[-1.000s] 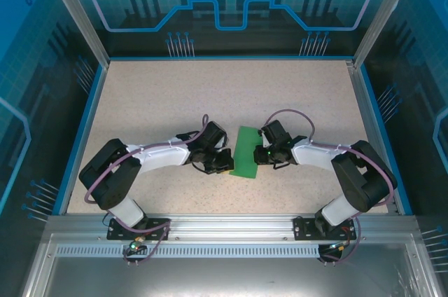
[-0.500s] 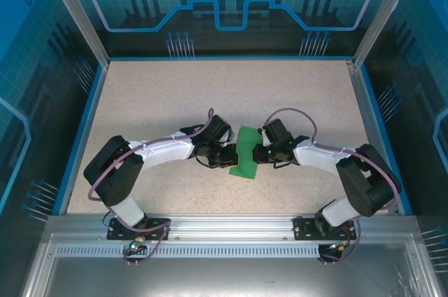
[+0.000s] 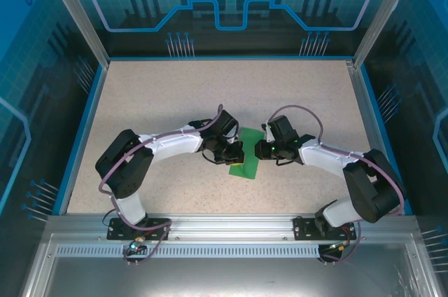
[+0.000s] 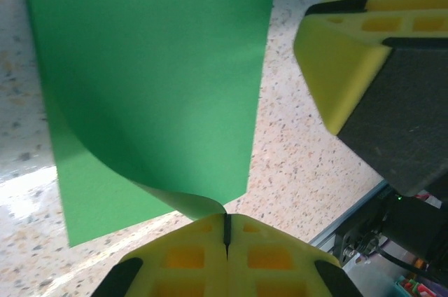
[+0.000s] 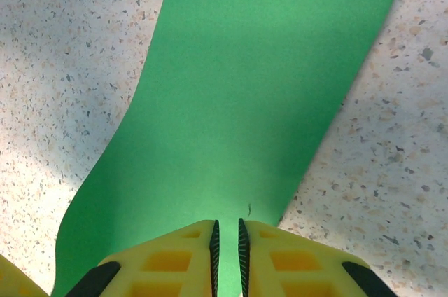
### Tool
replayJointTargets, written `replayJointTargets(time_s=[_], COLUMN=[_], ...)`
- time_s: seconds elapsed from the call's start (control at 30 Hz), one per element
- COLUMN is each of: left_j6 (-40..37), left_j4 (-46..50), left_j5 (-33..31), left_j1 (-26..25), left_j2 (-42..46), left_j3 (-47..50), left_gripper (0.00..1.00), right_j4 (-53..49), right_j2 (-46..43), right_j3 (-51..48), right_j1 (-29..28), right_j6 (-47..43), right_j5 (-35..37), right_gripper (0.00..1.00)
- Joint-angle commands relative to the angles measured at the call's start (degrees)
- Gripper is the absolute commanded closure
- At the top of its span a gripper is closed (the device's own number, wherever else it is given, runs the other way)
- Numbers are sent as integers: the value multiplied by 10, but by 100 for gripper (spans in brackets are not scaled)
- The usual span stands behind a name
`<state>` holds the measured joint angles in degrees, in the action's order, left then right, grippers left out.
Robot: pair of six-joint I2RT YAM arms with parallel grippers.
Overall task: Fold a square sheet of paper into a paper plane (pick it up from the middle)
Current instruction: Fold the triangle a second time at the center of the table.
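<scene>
1. The square sheet of paper (image 3: 246, 160), at mid-table (image 3: 175, 94), is clenched at one edge by the jaws of the left gripper (image 4: 226, 218); the right gripper (image 5: 226, 225) is part open over it.
2. Edges should be matched before any crease is pressed.

A robot lab cell: aluminium frame (image 3: 77, 13), blue panels (image 3: 231, 3), speckled table (image 3: 175, 94).

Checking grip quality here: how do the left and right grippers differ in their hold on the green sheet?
The left gripper has its jaws pressed fully together; the right gripper shows a thin slit with green in it. At the left gripper the square sheet of paper curls up into the pinch; from the right gripper it runs out nearly flat. Only the left gripper is shut on the sheet.
</scene>
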<state>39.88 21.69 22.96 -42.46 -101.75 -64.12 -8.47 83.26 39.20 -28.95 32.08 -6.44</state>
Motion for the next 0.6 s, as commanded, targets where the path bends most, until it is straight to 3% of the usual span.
replayJointTargets(time_s=[0.0, 0.57], left_j6=[-28, -55], left_j4=[31, 52], left_j5=[25, 42], left_j1=[-10, -11], left_j2=[-23, -122], left_j3=[-31, -138], left_gripper=[100, 100], right_j4=[0, 5], right_j2=[9, -36], right_j3=[0, -43], right_j1=[12, 43], right_j6=[-1, -1], right_j5=[-12, -18], right_gripper=[82, 83])
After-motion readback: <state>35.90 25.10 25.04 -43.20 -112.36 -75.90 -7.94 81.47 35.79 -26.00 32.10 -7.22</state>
